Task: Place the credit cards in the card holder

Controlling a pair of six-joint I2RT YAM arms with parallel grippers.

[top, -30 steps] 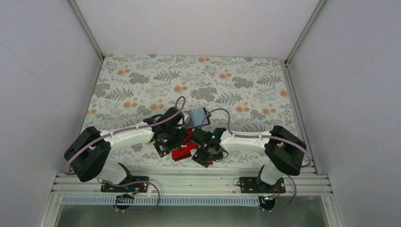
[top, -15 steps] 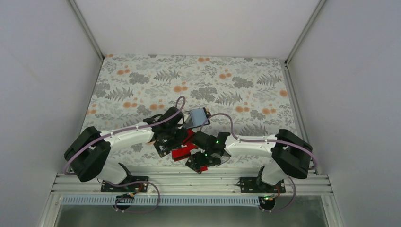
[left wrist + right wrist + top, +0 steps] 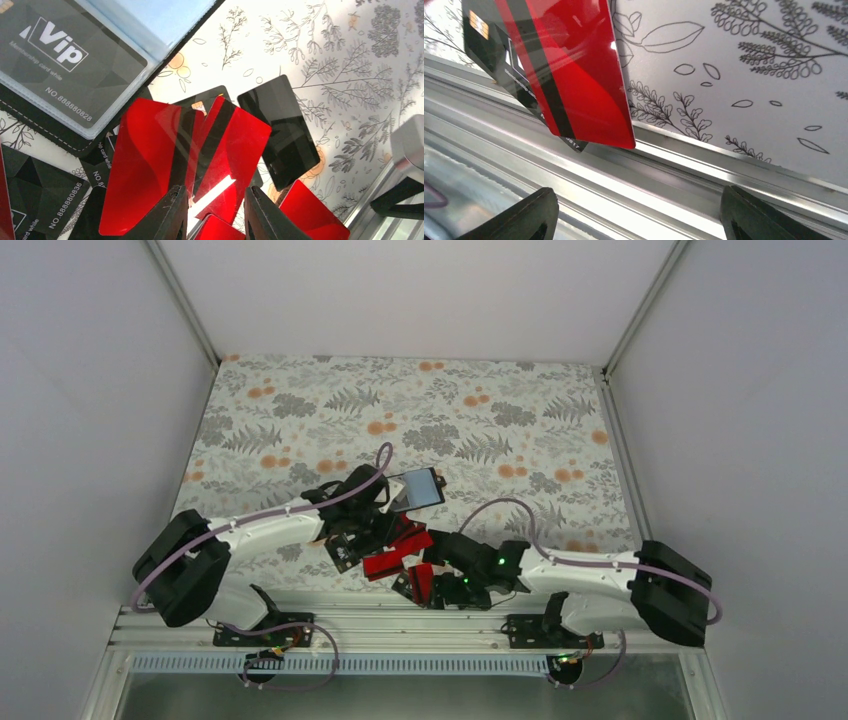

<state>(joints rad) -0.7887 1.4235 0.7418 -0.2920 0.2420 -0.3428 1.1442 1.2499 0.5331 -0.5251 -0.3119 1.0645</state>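
Left wrist alone shows a Vip card (image 3: 65, 65) inside the card holder (image 3: 155, 20).

Floral-patterned bench (image 3: 500, 410): open from 10 to 2 o'clock; flat red and black cards (image 3: 388, 562) and black folding card holder (image 3: 418, 489) crowd 6 o'clock.
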